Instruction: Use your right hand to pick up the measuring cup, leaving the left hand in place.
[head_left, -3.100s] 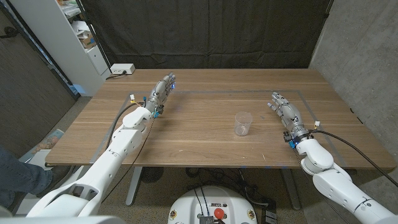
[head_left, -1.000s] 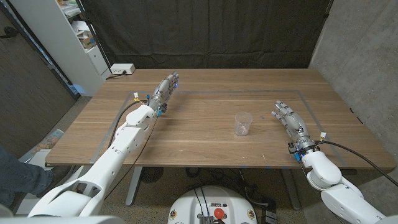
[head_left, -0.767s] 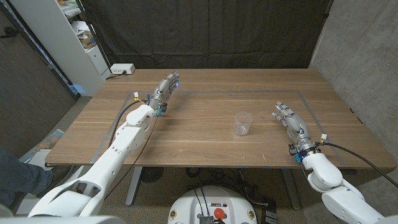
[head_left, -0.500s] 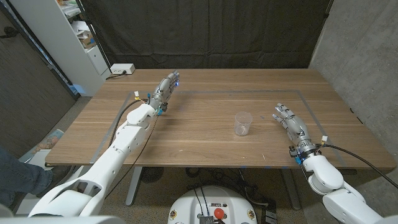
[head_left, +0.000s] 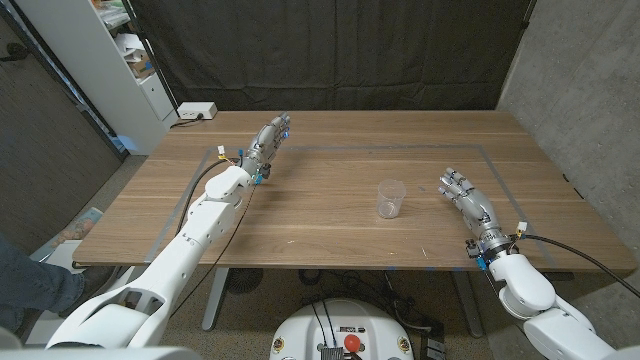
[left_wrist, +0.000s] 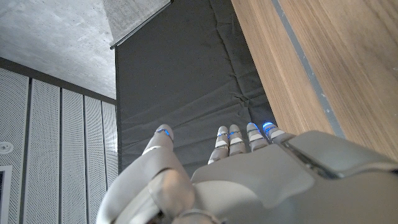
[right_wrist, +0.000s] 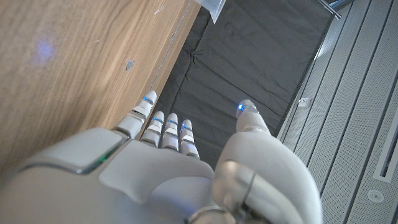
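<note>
A small clear plastic measuring cup (head_left: 391, 198) stands upright near the middle of the wooden table (head_left: 330, 225). My right hand (head_left: 466, 200) is to the right of the cup, about a hand's length away, fingers apart and stretched out, holding nothing. In the right wrist view my right hand (right_wrist: 168, 165) shows its fingers extended over the table top. My left hand (head_left: 266, 142) is at the far left of the table, well away from the cup, fingers straight and holding nothing. The left wrist view shows the left hand (left_wrist: 236, 171) with fingers stretched toward the dark curtain.
A white power strip (head_left: 196, 111) lies at the table's far left corner. A white shelf unit (head_left: 120, 60) stands beyond the left edge. A black curtain (head_left: 330, 50) hangs behind the table and a grey wall (head_left: 580, 90) runs along the right.
My right hand has drawn back toward the table's near edge and slightly right, away from the cup. The left hand has edged a little toward the far side. The cup has not moved.
</note>
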